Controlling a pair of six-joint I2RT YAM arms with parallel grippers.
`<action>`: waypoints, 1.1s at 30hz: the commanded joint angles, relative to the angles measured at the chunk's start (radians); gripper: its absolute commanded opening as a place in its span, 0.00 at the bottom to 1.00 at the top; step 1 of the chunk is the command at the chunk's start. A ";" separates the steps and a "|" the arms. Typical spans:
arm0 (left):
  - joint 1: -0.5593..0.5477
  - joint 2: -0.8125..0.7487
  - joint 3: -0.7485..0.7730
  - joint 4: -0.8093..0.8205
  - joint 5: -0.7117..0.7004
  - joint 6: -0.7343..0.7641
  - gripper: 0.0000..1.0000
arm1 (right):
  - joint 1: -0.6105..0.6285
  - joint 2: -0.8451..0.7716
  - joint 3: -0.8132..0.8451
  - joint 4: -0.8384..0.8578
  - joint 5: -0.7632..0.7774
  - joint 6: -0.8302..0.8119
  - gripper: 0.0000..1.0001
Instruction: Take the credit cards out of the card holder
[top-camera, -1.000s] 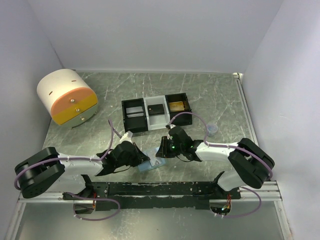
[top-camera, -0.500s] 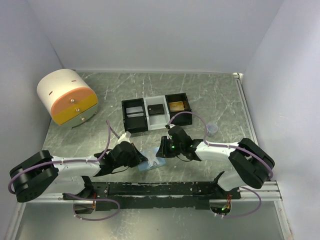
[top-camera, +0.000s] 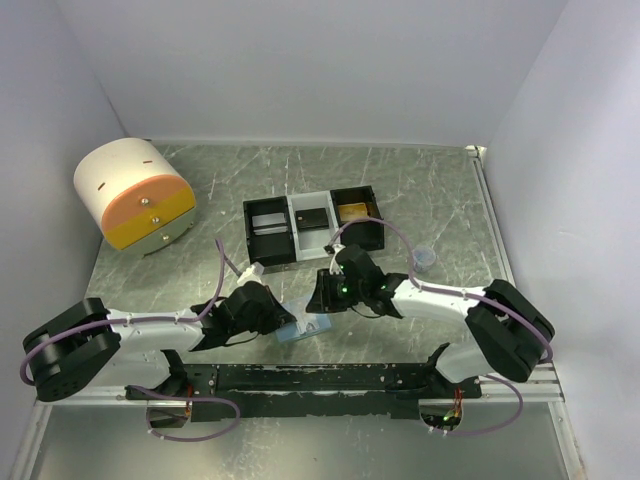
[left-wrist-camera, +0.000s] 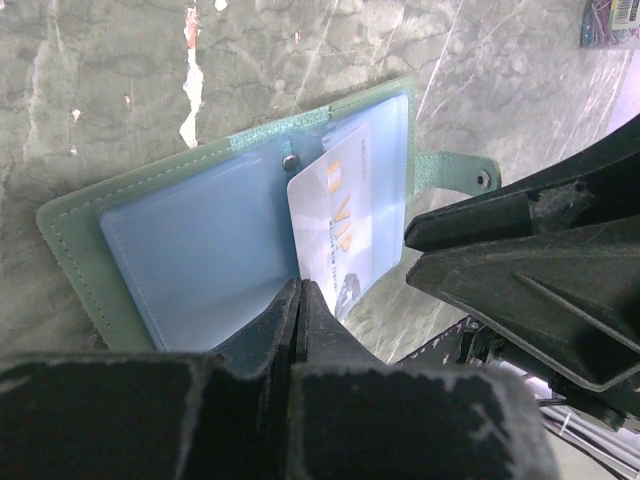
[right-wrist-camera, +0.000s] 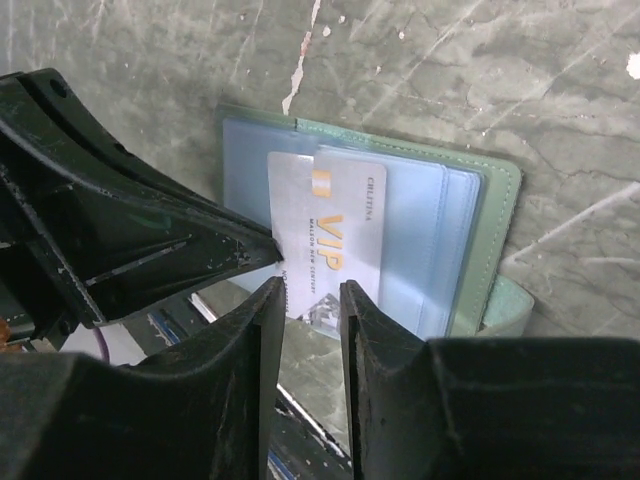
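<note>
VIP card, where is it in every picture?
Top external: the VIP card is a pale speck low in the middle, too small to read.
Left wrist: the VIP card is right of the middle, poking out of the right-hand panel.
Right wrist: the VIP card is in the middle, poking out toward the bottom.
Shared landmark: the green card holder under it.

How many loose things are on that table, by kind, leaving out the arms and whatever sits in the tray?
Card holder: 1
Card: 1 showing
Three-part tray: 1
Round drawer box: 1
Small dish: 1
Total: 5
</note>
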 joint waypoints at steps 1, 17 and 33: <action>-0.006 -0.003 0.023 -0.012 -0.013 0.018 0.07 | 0.003 0.046 0.048 -0.042 0.030 -0.015 0.30; -0.006 0.069 -0.054 0.255 0.052 -0.026 0.40 | 0.003 0.092 -0.077 -0.031 0.119 0.050 0.29; -0.006 0.101 -0.074 0.311 0.041 -0.067 0.25 | 0.004 0.114 -0.072 -0.027 0.116 0.048 0.28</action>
